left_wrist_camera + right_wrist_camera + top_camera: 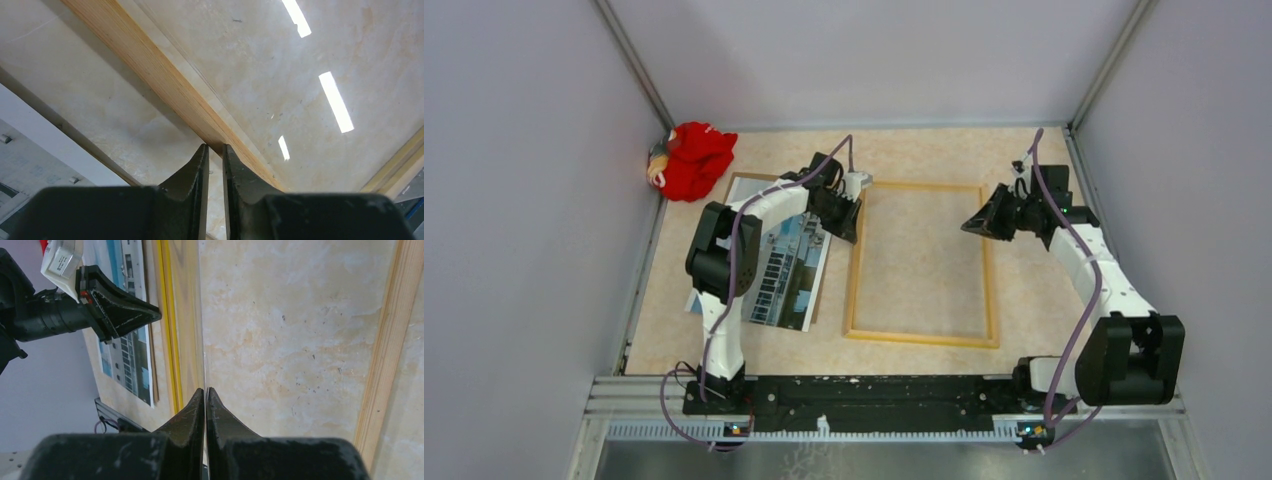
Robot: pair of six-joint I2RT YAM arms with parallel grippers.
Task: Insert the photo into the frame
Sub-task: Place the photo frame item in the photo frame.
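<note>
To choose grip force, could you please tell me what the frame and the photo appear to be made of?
The frame: probably bare wood, matte; straight grain shows along it. Its pane: glossy glass or clear plastic, mirroring light strips. The photo: seemingly thin printed paper, lying flat.

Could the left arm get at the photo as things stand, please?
Probably yes: the photo lies face up, nothing on it, close beside the left gripper, which is at the frame.

Overhead view, both wrist views near frame (855, 290)
</note>
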